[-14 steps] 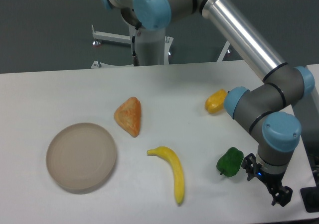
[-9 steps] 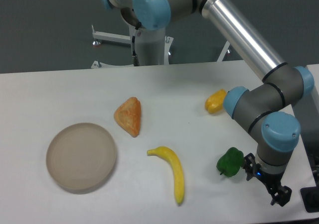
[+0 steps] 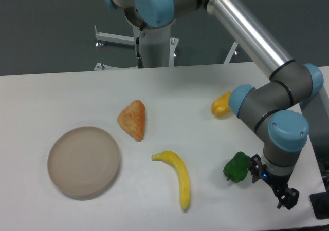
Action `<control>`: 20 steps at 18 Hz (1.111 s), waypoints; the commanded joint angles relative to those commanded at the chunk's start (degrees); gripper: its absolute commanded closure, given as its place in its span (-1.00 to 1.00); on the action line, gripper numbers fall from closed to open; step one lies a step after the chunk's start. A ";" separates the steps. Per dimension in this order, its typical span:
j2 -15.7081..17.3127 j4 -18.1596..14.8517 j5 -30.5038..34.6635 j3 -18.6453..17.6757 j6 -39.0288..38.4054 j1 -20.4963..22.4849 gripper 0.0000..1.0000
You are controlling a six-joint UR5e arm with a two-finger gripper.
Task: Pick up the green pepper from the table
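Observation:
The green pepper (image 3: 237, 167) is small, glossy and dark green. It lies on the white table (image 3: 169, 97) at the front right. My gripper (image 3: 271, 184) points down just to the right of it, well above the table. Its jaws stand open and hold nothing. One black finger (image 3: 254, 168) is near the pepper's right side in the view; I cannot tell whether it touches. The other finger (image 3: 287, 198) is farther right, toward the table's front edge. The pepper is outside the gap between the fingers.
A yellow banana (image 3: 178, 178) lies left of the green pepper. A yellow pepper (image 3: 222, 104) lies behind it, close to the arm's elbow. An orange wedge (image 3: 133, 119) and a round beige plate (image 3: 84, 161) are further left. A dark object (image 3: 320, 205) sits at the right edge.
The gripper and wrist have shifted a little to the left and up, closing in on the green pepper's right side. The pepper has not moved.

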 joint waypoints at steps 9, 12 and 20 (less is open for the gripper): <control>3.70 -8.18 -4.14 -3.87 -8.35 2.55 -1.00; 4.49 -8.01 -3.62 -6.59 -8.97 2.38 -1.00; 5.81 -6.69 -3.53 -11.43 -11.34 2.03 -1.00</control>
